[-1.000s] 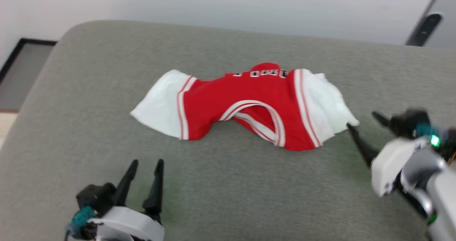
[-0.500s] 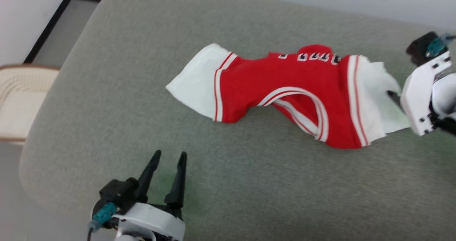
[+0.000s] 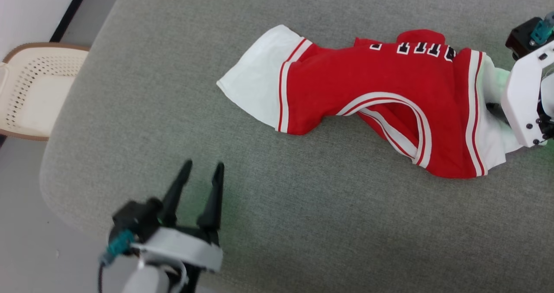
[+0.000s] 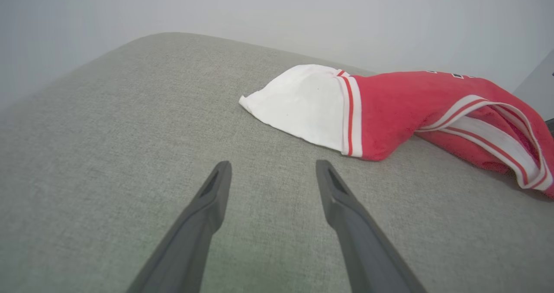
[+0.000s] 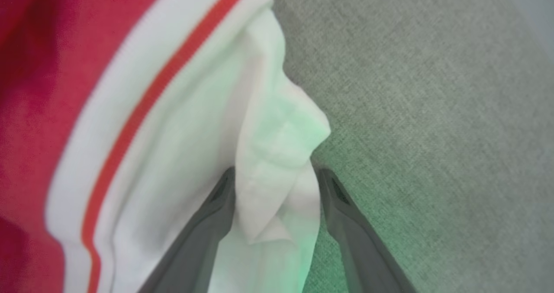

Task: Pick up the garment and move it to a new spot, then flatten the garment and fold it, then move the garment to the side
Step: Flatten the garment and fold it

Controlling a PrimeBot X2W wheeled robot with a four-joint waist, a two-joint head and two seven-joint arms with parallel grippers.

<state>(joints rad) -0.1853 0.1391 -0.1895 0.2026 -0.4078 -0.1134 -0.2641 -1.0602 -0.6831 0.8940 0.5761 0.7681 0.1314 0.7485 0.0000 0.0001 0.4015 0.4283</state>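
Note:
The garment (image 3: pixel 372 85), a red jersey with white sleeves and striped trim, lies rumpled on the grey padded surface (image 3: pixel 303 223), its neck opening toward me. My right gripper (image 5: pixel 277 172) is open at the garment's right sleeve (image 5: pixel 181 124). A raised fold of white fabric stands between its two fingers. In the head view its white housing (image 3: pixel 526 98) covers the sleeve's outer edge. My left gripper (image 3: pixel 203 164) is open above bare fabric at the lower left, well short of the left sleeve (image 4: pixel 303 102). Nothing is between the left gripper's fingers (image 4: pixel 273 164).
A cream perforated plastic basket (image 3: pixel 34 89) stands on the floor beyond the surface's rounded left edge (image 3: pixel 56 154). Bare grey surface stretches in front of the garment and behind it.
The head camera has tipped down and swung, shifting the whole picture. My right gripper has gone from just off the right sleeve's edge onto the sleeve, straddling a fold. The left gripper stays open.

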